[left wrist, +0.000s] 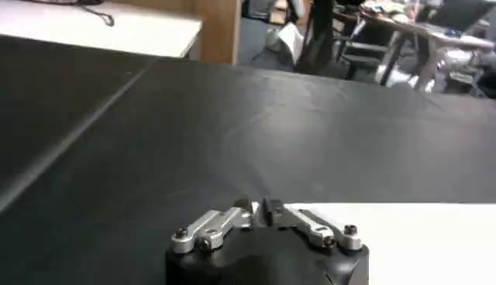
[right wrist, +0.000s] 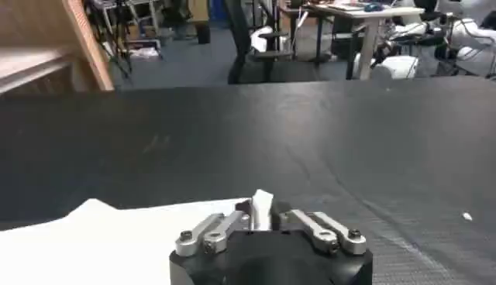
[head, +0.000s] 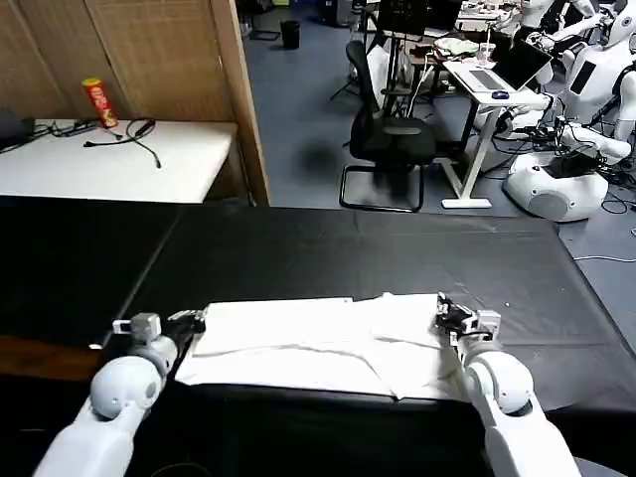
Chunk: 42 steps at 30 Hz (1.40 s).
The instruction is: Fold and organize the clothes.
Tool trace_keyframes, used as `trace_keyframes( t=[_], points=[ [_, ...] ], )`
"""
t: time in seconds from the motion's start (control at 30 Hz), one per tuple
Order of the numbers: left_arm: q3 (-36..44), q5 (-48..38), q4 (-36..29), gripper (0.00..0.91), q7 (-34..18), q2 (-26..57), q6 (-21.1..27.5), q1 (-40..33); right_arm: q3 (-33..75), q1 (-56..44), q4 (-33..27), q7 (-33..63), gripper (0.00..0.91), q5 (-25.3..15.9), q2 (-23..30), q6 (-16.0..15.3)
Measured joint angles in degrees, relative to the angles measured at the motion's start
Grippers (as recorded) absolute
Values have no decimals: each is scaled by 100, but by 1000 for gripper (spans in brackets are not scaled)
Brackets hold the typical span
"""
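Note:
The clothes are one white T-shirt [head: 308, 343], lying partly folded and plain side up on the black tablecloth [head: 348, 248] near the table's front edge. My left gripper [head: 191, 320] sits at the shirt's left edge. In the left wrist view this gripper [left wrist: 260, 211] has its fingers pressed together on the edge of the white T-shirt [left wrist: 418, 240]. My right gripper [head: 449, 316] is at the shirt's right end. In the right wrist view this gripper [right wrist: 262, 213] is shut on the T-shirt [right wrist: 116, 240], with a pinch of white fabric poking up between its fingers.
The black table stretches far beyond the shirt towards its back edge. Behind it on the left stand a white side table [head: 119, 164] with a red can [head: 97, 101] and cables. A wooden partition [head: 238, 89] and an office chair [head: 393, 139] stand farther back.

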Motion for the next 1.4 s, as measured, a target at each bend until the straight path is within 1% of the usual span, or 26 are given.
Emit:
trace_keyframes(
  t=[0.07,0.13,0.17,0.2,0.23,0.4,0.63,0.8,0.97,1.07,1.23,1.3,1.33,1.37,1.4],
  points=[
    [68,262,66,0,101,-28,-131,-81,34,-11,13,1,49,-119,84,43],
    [153,440,143,0,135,-45,-225,-198,66,-37,29,-8,68,-154,182,40],
    [190,488,209,0,142,-50,-257,-267,90,-59,54,-36,137,-155,226,17],
    [236,544,282,88,164,-51,-284,-350,104,-80,78,-81,878,-155,248,1],
    [273,583,330,878,191,-52,-297,-417,123,-103,102,-154,878,-155,256,-6],
    [351,591,524,878,192,-14,-303,-683,246,-263,326,-478,878,-100,183,86],
    [166,441,407,878,195,177,-357,-536,523,-607,943,-495,878,222,-140,54],
    [-121,81,110,878,162,230,-332,-208,630,-848,1315,-528,878,263,-190,52],
    [-472,-240,-345,878,162,50,-315,394,711,-1045,1545,-527,878,304,-207,57],
    [-631,-244,-561,878,185,-54,-350,750,726,-1112,1634,-526,878,333,-214,59],
    [-728,-50,-651,878,249,-202,-441,1147,733,-1173,1778,-526,878,344,-216,64],
    [-723,82,-647,829,293,-267,-467,1209,740,-1195,1809,-526,878,344,-212,72],
    [-712,161,-636,731,307,-297,-483,1222,744,-1209,1821,-526,878,344,-209,78],
    [-702,229,-629,702,319,-321,-500,1229,747,-1228,1831,-527,878,343,-207,87],
    [-692,280,-619,653,324,-347,-518,1233,750,-1242,1832,-527,878,339,-206,91]
  ],
)
